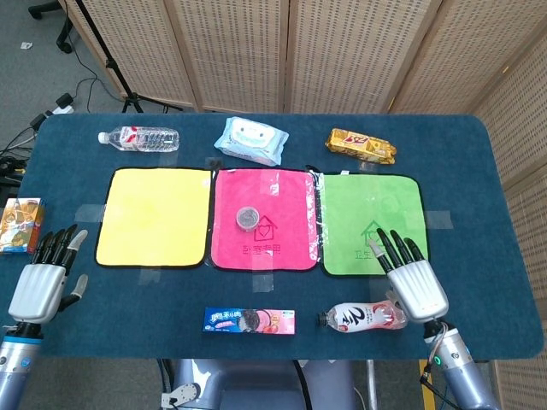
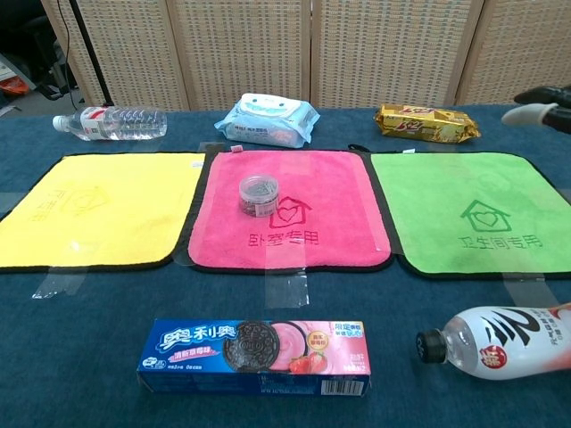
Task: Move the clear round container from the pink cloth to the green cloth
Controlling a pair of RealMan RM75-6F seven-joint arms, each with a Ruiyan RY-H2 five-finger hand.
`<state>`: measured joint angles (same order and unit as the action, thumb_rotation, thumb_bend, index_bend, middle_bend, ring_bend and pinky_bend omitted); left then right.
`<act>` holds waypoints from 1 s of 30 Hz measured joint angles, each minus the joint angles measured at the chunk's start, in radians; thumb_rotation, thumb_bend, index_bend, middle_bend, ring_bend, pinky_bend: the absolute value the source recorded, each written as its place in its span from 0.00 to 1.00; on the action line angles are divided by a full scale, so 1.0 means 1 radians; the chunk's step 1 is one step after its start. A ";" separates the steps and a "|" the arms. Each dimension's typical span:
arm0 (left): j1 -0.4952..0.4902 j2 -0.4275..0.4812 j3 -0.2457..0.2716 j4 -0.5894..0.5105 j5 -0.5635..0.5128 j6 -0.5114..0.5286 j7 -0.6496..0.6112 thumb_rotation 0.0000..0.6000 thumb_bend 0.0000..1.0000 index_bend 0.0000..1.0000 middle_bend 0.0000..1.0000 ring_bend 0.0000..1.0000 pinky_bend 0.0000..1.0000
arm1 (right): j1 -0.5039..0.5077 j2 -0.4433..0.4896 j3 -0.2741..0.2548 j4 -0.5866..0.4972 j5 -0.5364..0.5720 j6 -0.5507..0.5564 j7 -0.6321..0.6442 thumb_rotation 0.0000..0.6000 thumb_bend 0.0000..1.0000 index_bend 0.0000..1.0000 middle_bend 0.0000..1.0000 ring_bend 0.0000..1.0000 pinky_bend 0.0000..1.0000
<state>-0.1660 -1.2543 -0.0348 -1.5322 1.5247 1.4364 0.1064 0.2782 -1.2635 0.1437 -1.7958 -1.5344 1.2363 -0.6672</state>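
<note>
The clear round container [image 1: 248, 218] [image 2: 259, 194] stands upright on the pink cloth [image 1: 282, 201] [image 2: 321, 192], left of its centre. The green cloth [image 1: 359, 201] [image 2: 446, 178] lies right of the pink one with nothing on it. My right hand [image 1: 412, 280] hovers with fingers spread over the green cloth's near right corner, holding nothing; its fingertips [image 2: 535, 112] enter the chest view at the right edge. My left hand [image 1: 43, 282] is open by the table's near left edge, far from the container.
A yellow cloth [image 1: 154, 213] lies left of the pink one. At the back are a water bottle [image 1: 138, 137], a wipes pack [image 1: 250, 140] and a snack packet [image 1: 361, 146]. Near the front edge lie a cookie box [image 1: 249, 321] and a white bottle [image 1: 367, 315]. A small box [image 1: 19, 225] sits far left.
</note>
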 measured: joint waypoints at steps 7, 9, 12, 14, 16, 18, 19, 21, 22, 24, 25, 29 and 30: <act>-0.011 -0.011 -0.002 0.019 -0.018 -0.030 -0.005 1.00 0.44 0.00 0.00 0.00 0.05 | 0.116 -0.070 0.079 0.029 0.173 -0.115 -0.131 1.00 0.19 0.00 0.00 0.00 0.17; -0.014 -0.013 -0.003 0.023 -0.023 -0.036 -0.010 1.00 0.44 0.00 0.00 0.00 0.05 | 0.157 -0.106 0.094 0.053 0.227 -0.143 -0.182 1.00 0.19 0.00 0.00 0.00 0.17; -0.017 -0.013 -0.005 0.027 -0.031 -0.044 -0.022 1.00 0.44 0.00 0.00 0.00 0.05 | 0.220 -0.164 0.109 0.091 0.297 -0.175 -0.251 1.00 0.20 0.00 0.00 0.00 0.17; -0.019 -0.013 -0.007 0.031 -0.037 -0.051 -0.031 1.00 0.44 0.00 0.00 0.00 0.05 | 0.254 -0.195 0.116 0.111 0.332 -0.189 -0.285 1.00 0.20 0.00 0.00 0.00 0.17; -0.022 -0.012 -0.009 0.035 -0.044 -0.058 -0.044 1.00 0.44 0.00 0.00 0.00 0.05 | 0.292 -0.229 0.121 0.130 0.362 -0.208 -0.320 1.00 0.20 0.00 0.00 0.00 0.17; -0.024 -0.011 -0.012 0.039 -0.048 -0.061 -0.057 1.00 0.44 0.00 0.00 0.00 0.05 | 0.331 -0.266 0.125 0.147 0.381 -0.218 -0.353 1.00 0.21 0.00 0.00 0.00 0.17; -0.025 -0.010 -0.013 0.042 -0.050 -0.064 -0.063 1.00 0.44 0.00 0.00 0.00 0.05 | 0.347 -0.281 0.126 0.154 0.390 -0.219 -0.366 1.00 0.21 0.00 0.00 0.00 0.17; -0.027 -0.009 -0.015 0.046 -0.052 -0.066 -0.071 1.00 0.44 0.00 0.00 0.00 0.05 | 0.377 -0.311 0.125 0.164 0.408 -0.218 -0.389 1.00 0.21 0.00 0.00 0.00 0.17; -0.028 -0.009 -0.015 0.048 -0.053 -0.068 -0.075 1.00 0.44 0.00 0.00 0.00 0.05 | 0.385 -0.319 0.123 0.167 0.413 -0.217 -0.397 1.00 0.21 0.00 0.00 0.00 0.17; -0.029 -0.009 -0.015 0.050 -0.054 -0.072 -0.080 1.00 0.44 0.00 0.00 0.00 0.05 | 0.399 -0.331 0.117 0.173 0.419 -0.213 -0.413 1.00 0.21 0.00 0.00 0.00 0.17; -0.030 -0.009 -0.015 0.051 -0.055 -0.075 -0.083 1.00 0.44 0.00 0.00 0.00 0.05 | 0.404 -0.336 0.114 0.175 0.422 -0.211 -0.421 1.00 0.21 0.00 0.00 0.00 0.17; -0.034 -0.010 -0.012 0.055 -0.058 -0.086 -0.091 1.00 0.44 0.00 0.00 0.00 0.05 | 0.432 -0.361 0.105 0.187 0.453 -0.205 -0.459 1.00 0.21 0.01 0.00 0.00 0.17; -0.035 -0.011 -0.011 0.055 -0.058 -0.089 -0.093 1.00 0.44 0.00 0.00 0.00 0.05 | 0.444 -0.370 0.104 0.191 0.467 -0.203 -0.474 1.00 0.21 0.02 0.00 0.00 0.17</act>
<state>-0.2009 -1.2648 -0.0455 -1.4771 1.4667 1.3470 0.0136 0.7222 -1.6335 0.2473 -1.6047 -1.0675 1.0333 -1.1409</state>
